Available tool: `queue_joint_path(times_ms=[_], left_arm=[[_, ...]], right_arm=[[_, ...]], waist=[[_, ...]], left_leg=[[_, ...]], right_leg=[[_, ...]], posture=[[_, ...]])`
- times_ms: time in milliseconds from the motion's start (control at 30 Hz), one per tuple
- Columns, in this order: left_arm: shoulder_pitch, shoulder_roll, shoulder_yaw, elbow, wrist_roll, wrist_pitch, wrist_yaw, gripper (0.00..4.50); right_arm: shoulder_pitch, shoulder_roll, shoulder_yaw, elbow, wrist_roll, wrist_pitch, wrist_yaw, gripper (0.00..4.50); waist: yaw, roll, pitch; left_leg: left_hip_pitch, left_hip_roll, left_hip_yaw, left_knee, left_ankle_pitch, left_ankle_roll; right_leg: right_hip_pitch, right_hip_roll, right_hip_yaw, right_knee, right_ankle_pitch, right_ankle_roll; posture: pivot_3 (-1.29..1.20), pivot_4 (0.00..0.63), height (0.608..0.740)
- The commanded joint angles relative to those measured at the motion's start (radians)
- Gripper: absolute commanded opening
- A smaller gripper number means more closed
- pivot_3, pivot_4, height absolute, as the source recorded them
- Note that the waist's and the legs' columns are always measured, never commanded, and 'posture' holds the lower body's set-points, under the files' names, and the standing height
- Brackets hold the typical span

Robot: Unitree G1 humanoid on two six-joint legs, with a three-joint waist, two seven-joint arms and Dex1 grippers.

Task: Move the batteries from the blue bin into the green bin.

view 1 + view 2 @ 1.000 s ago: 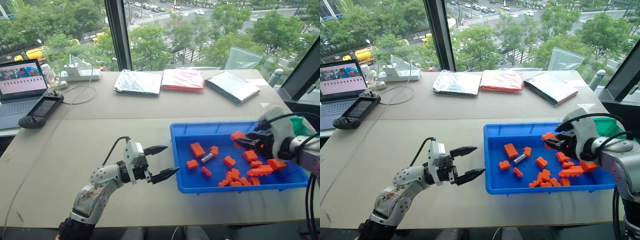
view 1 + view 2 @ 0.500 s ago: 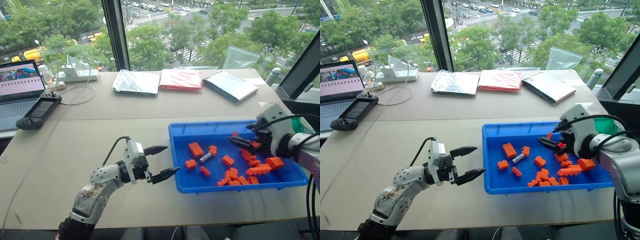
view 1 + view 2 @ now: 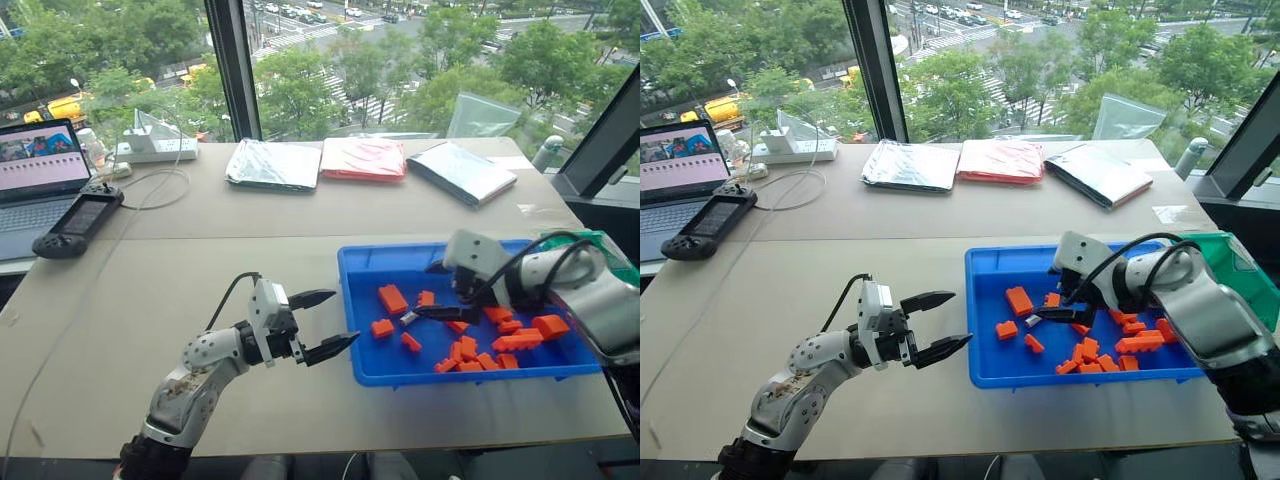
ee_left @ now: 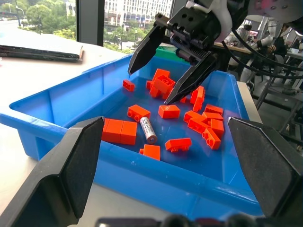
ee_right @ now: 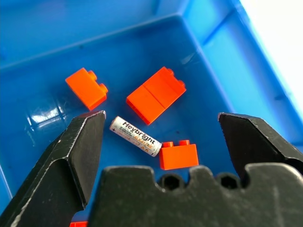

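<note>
1. Blue bin [image 3: 370, 370]: large shallow tray on the bench [image 3: 150, 300], right of centre, holding scattered orange blocks [image 3: 393, 299].
2. Battery [image 5: 135, 136]: one silvery cylinder marked "Heybright", lying flat on the tray floor in the bin's left half, between three orange blocks, touched by neither gripper.
3. Green bin [image 3: 1230, 262]: just beyond the blue bin's right end, largely hidden behind the right arm.
4. Right gripper [image 4: 163, 75]: above the blue bin, poised over the battery, jaws spread wide, empty.
5. Left gripper [image 3: 322, 322]: above the bench just left of the blue bin, pointing toward it, jaws wide apart, empty.
</note>
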Motion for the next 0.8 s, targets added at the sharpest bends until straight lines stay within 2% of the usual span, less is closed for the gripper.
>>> queue_joint_path(times_ms=[33, 200, 400, 500, 800], left_arm=[[-0.002, -0.005, 0.001, -0.024, 0.0, -0.009, 0.009, 4.5], [0.007, -0.01, 0.003, -0.03, 0.002, -0.014, 0.026, 4.5], [0.013, -0.01, 0.003, -0.037, 0.0, -0.011, 0.039, 4.5], [0.013, -0.009, 0.003, -0.038, 0.001, -0.012, 0.041, 4.5], [0.011, -0.005, 0.001, -0.033, 0.003, -0.015, 0.04, 4.5]], right_arm=[[-0.037, 0.012, 0.052, 0.06, -0.054, -0.095, 0.103, 4.42], [-0.07, 0.068, 0.103, 0.193, -0.111, -0.174, 0.171, 4.42], [-0.09, 0.109, 0.107, 0.292, -0.145, -0.202, 0.217, 4.42], [-0.093, 0.119, 0.104, 0.32, -0.164, -0.207, 0.227, 3.7], [-0.073, 0.133, 0.08, 0.325, -0.183, -0.205, 0.225, 0.67]], waist=[[0.001, 0.0, 0.0], [0.002, -0.001, 0.0], [0.002, -0.001, 0.0], [0.002, -0.001, 0.0], [0.002, -0.001, 0.0]], left_leg=[[0.0, 0.0, 0.0, 0.0, 0.0, 0.0], [0.0, 0.0, 0.0, 0.0, 0.0, 0.0], [0.0, 0.0, -0.001, 0.0, 0.0, 0.0], [0.0, 0.0, -0.001, 0.0, 0.0, 0.0], [0.0, 0.0, -0.001, 0.0, 0.0, 0.0]], right_leg=[[0.0, 0.0, 0.0, 0.0, 0.0, 0.0], [0.0, 0.0, 0.0, 0.0, 0.0, 0.0], [0.0, 0.0, 0.0, 0.0, 0.0, 0.0], [0.0, 0.0, 0.0, 0.001, 0.0, 0.0], [0.0, 0.0, 0.0, 0.001, 0.0, 0.0]], posture=[[0.0, 0.15, 0.74], [0.0, 0.15, 0.74], [0.0, 0.15, 0.74], [0.0, 0.15, 0.74], [0.0, 0.15, 0.74]])
